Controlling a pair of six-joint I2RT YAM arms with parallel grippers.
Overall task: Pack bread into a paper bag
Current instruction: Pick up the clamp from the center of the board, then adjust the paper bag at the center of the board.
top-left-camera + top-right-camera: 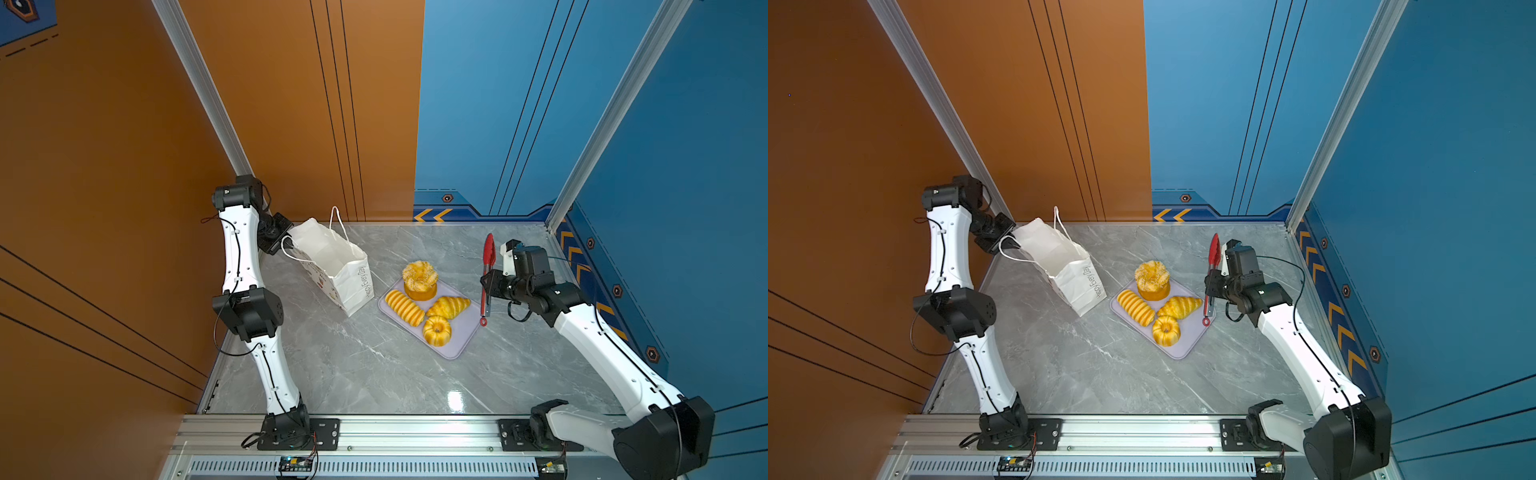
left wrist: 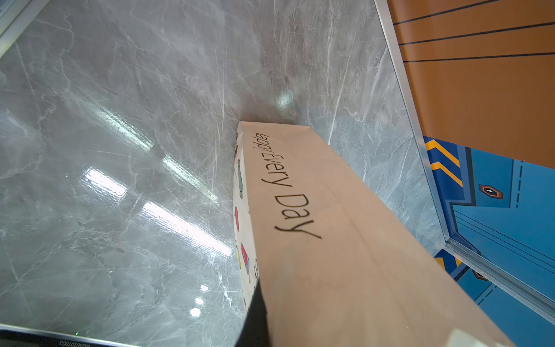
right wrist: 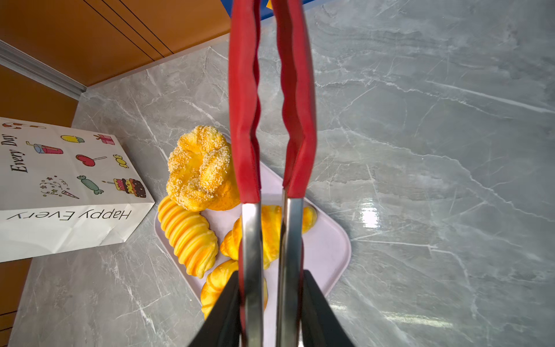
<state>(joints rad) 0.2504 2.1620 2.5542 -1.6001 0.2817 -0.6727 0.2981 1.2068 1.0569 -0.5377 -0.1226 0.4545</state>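
The red tongs (image 1: 488, 257) are held by the right gripper (image 1: 487, 287), whose jaws are closed on the two steel arms. In the right wrist view the red tips are seen a narrow gap apart, with nothing between them. In both top views the long axis of the tongs runs from 12 to 6 o'clock, with the tips at 12 o'clock. The bread lies at about 9 o'clock from this gripper, near it. It is judged that the tongs must be turned toward 9 o'clock and lowered before a piece can be taken. The right arm is clearly the nearer one.

All four pieces are found on the lilac tray (image 1: 461, 347):
- the sesame ring bun (image 1: 420, 279) at its 12 o'clock corner
- the ridged loaf (image 1: 404, 307) at 9 o'clock
- the croissant (image 1: 448, 307) at 3 o'clock
- the fluted ring cake (image 1: 436, 331) at 6 o'clock

The paper bag (image 1: 347, 276) stands on the table (image 1: 353, 370) at 10 o'clock from the tray, near it but apart, and leans toward the left arm. The left gripper (image 1: 289, 242) is closed on its upper rim beside a cord handle. Whether the cord is pinched too cannot be told. No bread is seen inside the bag, and its bottom is hidden.
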